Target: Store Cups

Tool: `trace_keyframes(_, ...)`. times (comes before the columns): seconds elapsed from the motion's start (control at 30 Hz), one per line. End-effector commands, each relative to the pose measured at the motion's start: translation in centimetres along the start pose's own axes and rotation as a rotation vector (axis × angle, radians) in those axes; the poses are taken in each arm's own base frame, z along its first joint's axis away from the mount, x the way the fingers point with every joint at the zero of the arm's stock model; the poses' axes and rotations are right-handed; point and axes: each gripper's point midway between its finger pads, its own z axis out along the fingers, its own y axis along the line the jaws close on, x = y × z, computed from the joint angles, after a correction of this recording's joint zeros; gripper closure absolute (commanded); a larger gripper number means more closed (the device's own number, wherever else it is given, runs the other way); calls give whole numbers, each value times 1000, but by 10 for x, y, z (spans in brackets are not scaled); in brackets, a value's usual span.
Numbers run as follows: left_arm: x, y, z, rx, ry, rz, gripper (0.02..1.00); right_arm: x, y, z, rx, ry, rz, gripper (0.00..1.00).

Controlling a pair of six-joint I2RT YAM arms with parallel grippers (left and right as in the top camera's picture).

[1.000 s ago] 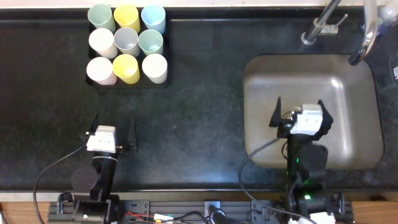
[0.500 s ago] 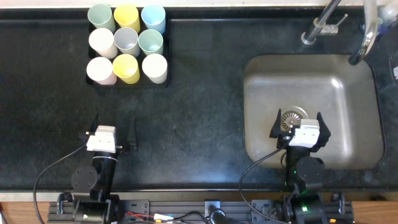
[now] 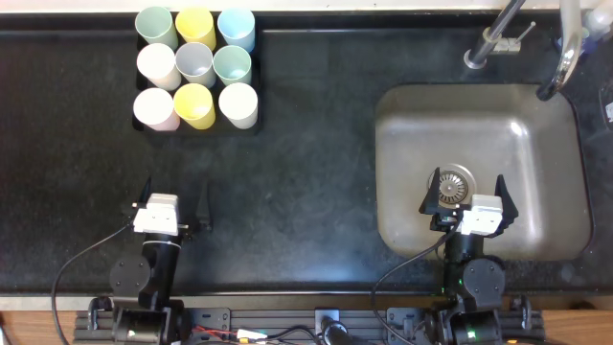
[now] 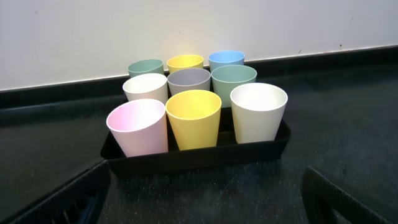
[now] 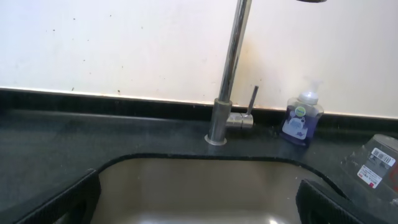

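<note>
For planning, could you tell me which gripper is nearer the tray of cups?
Left. The left gripper faces the tray across bare counter; the right gripper hangs over the sink, far aside.

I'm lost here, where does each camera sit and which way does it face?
Top view: overhead, looking down; black counter, steel sink, left gripper, right gripper.
Left wrist view: left arm, facing black tray of nine pastel cups; own fingers.
Right wrist view: over the sink, facing chrome tap, blue soap bottle; own fingers.
Shared: tray, top and left wrist.

I hold my left gripper [image 3: 175,199] at the lower left of the frame, jaws wide apart; my right gripper [image 3: 467,192] at the lower right, equally spread.
</note>
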Motion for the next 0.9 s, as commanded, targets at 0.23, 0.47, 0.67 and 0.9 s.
trace_keyframes(0.23, -1, -2, 0, 12, -5, 16, 20, 3, -2, 0, 10, -1, -5, 5)
trace_keyframes(0.47, -1, -2, 0, 12, -5, 16, 20, 3, 2, 0, -15, -3, 18, 3)
trace_keyframes(0.67, -1, -2, 0, 12, -5, 16, 20, 5, 50, -7, -296, 9, 67, 3)
trace_keyframes(0.9, -1, -2, 0, 12, -5, 16, 20, 5, 52, -8, -309, 12, 84, 3)
